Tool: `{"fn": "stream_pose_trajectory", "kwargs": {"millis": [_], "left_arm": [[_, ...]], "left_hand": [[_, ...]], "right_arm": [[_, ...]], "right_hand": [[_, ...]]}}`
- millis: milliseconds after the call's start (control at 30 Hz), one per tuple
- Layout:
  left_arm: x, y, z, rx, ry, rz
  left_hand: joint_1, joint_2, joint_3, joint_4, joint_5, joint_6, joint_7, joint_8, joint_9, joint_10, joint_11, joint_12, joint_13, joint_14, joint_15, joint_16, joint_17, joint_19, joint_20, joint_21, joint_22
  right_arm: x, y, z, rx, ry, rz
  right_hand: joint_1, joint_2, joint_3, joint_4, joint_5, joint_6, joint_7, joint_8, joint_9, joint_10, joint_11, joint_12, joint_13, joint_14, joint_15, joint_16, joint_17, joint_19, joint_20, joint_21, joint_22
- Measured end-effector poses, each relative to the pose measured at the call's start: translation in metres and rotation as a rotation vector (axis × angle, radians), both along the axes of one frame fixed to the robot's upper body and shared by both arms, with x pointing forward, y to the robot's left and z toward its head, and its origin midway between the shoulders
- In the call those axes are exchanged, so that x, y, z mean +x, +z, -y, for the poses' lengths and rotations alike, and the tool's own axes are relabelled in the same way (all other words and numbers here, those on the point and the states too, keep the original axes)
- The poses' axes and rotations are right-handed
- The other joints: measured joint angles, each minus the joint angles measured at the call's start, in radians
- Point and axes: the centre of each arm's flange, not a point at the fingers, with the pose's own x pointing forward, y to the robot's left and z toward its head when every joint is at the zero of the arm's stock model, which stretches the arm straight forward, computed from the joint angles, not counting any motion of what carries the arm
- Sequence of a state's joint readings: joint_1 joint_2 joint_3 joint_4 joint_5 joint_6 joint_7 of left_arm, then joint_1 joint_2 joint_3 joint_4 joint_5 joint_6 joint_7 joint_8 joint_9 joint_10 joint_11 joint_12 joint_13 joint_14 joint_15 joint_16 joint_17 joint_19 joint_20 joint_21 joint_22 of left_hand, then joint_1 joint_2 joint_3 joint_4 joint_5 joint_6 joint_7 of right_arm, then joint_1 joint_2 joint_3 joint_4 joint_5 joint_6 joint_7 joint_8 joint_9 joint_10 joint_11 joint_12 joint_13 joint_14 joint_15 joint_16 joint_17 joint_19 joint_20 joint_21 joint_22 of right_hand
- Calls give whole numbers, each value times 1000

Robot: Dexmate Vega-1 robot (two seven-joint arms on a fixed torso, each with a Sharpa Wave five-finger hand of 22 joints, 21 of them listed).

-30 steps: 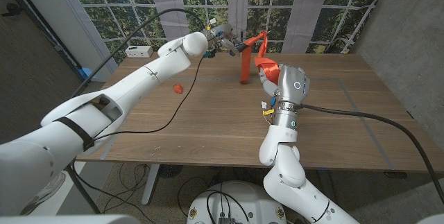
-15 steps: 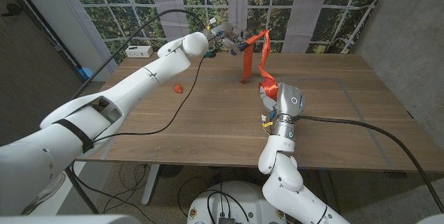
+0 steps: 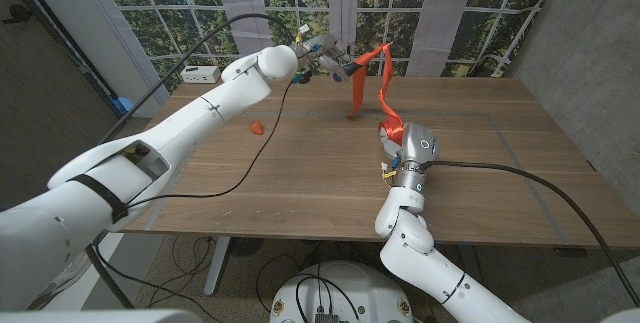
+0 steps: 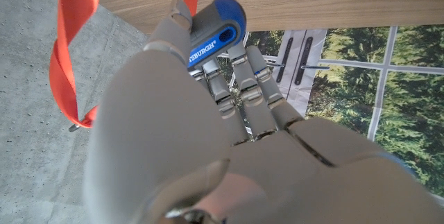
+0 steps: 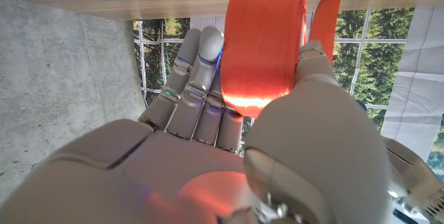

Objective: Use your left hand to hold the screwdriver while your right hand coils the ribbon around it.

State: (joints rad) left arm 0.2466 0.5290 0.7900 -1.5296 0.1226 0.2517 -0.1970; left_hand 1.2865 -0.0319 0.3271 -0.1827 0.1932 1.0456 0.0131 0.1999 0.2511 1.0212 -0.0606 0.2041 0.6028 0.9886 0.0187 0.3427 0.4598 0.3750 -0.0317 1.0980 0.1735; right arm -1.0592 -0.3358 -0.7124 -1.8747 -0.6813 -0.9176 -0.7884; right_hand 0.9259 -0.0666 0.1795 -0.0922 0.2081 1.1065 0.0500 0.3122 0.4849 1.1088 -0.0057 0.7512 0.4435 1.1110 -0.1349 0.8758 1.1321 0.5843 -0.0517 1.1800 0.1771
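My left hand (image 3: pixel 322 55) is raised over the table's far edge and grips the blue-handled screwdriver (image 3: pixel 340 64). An orange ribbon (image 3: pixel 381 85) runs from the screwdriver down to my right hand (image 3: pixel 396 135), which holds it above the middle of the table; a second strand hangs beside it towards the tabletop. In the left wrist view my left hand (image 4: pixel 208 134) wraps the screwdriver handle (image 4: pixel 216 24), with the ribbon (image 4: pixel 73 44) twisting past it. In the right wrist view my right hand (image 5: pixel 208 154) holds the roll of ribbon (image 5: pixel 263 44) between thumb and fingers.
A small orange object (image 3: pixel 257 127) lies on the wooden table (image 3: pixel 300 178) at the left. A white box (image 3: pixel 201 73) sits at the back left corner. A black cable (image 3: pixel 262 149) trails over the tabletop. A concrete wall stands on the right, windows behind.
My right hand has come down and towards me with the ribbon, drawing a longer stretch from the screwdriver. The left hand has stayed in place.
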Motion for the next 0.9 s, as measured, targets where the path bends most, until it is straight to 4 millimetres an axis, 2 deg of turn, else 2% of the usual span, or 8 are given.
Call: {"fn": "stream_pose_trajectory", "kwargs": {"millis": [300,533,900], "left_arm": [[-7,-1,-2,3,-21,-22],[-12,-2,-3,8,-37,-40],[-17,-5,-6,20,-43,-59]], "left_hand": [[0,0,0,0,4,0,0,-1,0,0,0,-3,1,0,0,1,0,-3,3,0,3],[0,0,0,0,4,-2,2,4,0,2,6,-4,2,0,0,5,1,-3,3,0,3],[0,0,0,0,4,-4,4,4,-1,5,12,-1,2,0,0,9,1,-3,3,0,3]], "right_arm": [[31,13,6,-12,-19,-9],[56,33,6,-30,-28,-1],[84,62,8,-43,-37,10]], "right_hand": [[0,0,0,0,0,4,0,-1,-4,3,1,4,0,3,-3,-4,-2,0,0,-4,0],[0,0,0,0,0,5,-1,3,-6,3,1,4,0,3,-3,-8,-2,0,0,-4,0],[0,0,-1,-1,0,6,-1,4,-6,3,1,4,0,3,-3,-13,-5,4,-4,-4,0]]}}
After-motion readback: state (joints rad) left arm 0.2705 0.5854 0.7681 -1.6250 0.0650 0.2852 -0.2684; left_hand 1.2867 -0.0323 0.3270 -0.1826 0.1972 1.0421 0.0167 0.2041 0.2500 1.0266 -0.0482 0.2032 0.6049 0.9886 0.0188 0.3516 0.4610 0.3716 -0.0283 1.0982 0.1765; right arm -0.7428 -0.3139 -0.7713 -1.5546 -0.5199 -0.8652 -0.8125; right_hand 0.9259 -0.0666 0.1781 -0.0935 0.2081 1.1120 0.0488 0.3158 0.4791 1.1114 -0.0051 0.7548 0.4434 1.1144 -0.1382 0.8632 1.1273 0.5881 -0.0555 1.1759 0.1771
